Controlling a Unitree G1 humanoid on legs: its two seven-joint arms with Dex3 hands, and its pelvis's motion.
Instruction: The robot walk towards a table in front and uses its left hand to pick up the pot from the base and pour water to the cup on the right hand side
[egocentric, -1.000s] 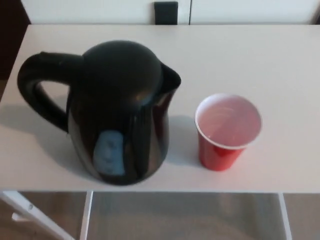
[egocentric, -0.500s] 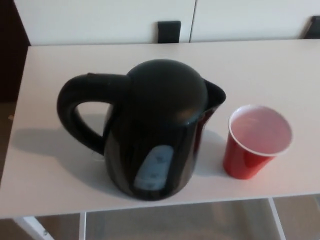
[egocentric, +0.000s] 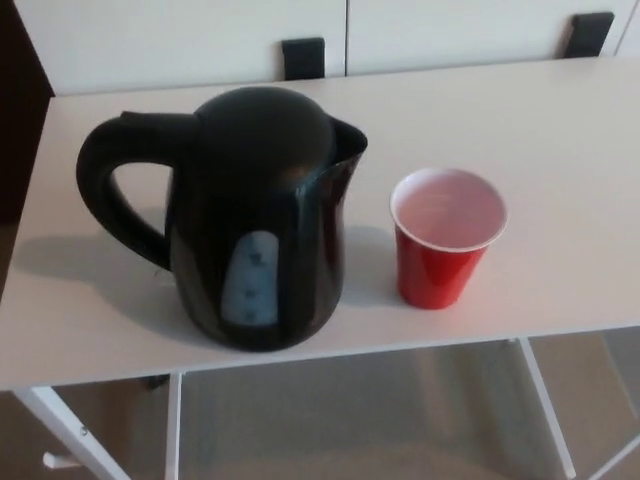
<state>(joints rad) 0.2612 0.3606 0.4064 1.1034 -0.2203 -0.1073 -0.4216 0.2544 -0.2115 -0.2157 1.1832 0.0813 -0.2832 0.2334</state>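
Room: pale wall or cabinet panels (egocentric: 200, 40) run along the 12 o'clock edge, with two small dark blocks (egocentric: 303, 57) against them, one near 12 and one at 1 o'clock; dark strip down the 9 o'clock edge.
Table: white top (egocentric: 560, 130) fills most of the view; near edge runs across at 6 o'clock; white legs (egocentric: 60, 435) and rails show beneath, over a blurred brownish floor.
Pot: black kettle (egocentric: 262, 210), upright, left of centre, largest item on the table. Domed lid closed. Loop handle (egocentric: 115, 195) points to 9 o'clock; spout (egocentric: 350, 145) points to 3 o'clock, toward the cup. Pale blue-grey window (egocentric: 250, 280) on the side facing 6 o'clock.
Base: cannot be told apart from the pot's dark bottom.
Shadow: soft grey patch on the table at 9 o'clock of the pot, under the handle.
Cup: red (egocentric: 445, 240), upright, at 3 o'clock of the pot, just beside it and not touching. White rim, pale pinkish inside; whether it holds liquid cannot be told.
Left hand: outside the view, so open, closed or gripping cannot be told.
Right hand: outside the view as well, same note.
Task status: pot stands on the table, unheld.
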